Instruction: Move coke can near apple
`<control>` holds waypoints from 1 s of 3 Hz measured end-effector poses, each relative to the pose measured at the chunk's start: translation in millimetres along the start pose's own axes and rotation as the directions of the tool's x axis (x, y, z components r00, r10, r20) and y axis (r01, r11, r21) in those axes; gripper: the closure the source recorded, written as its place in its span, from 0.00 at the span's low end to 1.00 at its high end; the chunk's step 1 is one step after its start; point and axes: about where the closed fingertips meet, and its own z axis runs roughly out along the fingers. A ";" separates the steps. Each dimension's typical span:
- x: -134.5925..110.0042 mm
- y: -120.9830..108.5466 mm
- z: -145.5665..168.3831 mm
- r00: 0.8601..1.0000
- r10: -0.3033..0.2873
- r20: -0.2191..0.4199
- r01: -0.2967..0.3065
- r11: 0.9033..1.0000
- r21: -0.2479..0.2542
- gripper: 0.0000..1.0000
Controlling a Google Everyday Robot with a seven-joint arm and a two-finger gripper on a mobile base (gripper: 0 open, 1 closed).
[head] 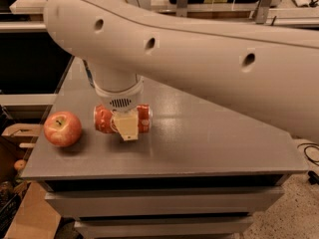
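The coke can (103, 119), red with white lettering, lies on its side on the grey table (199, 143), held across its middle by my gripper (127, 126). A cream finger (128, 126) covers the can's front. The apple (62, 128), red with yellowish patches and a short stem, sits at the table's front left, a short gap to the left of the can. My large white arm (209, 68) reaches in from the upper right and hides the back of the table.
The table's left edge runs just past the apple, its front edge just below. Drawer fronts (149, 203) sit under the tabletop. A cardboard box (30, 218) stands on the floor at lower left. Shelving lies behind.
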 end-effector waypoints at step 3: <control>-20.1 -4.0 14.2 0.980 -0.199 0.011 0.199 0.978 -0.066 0.84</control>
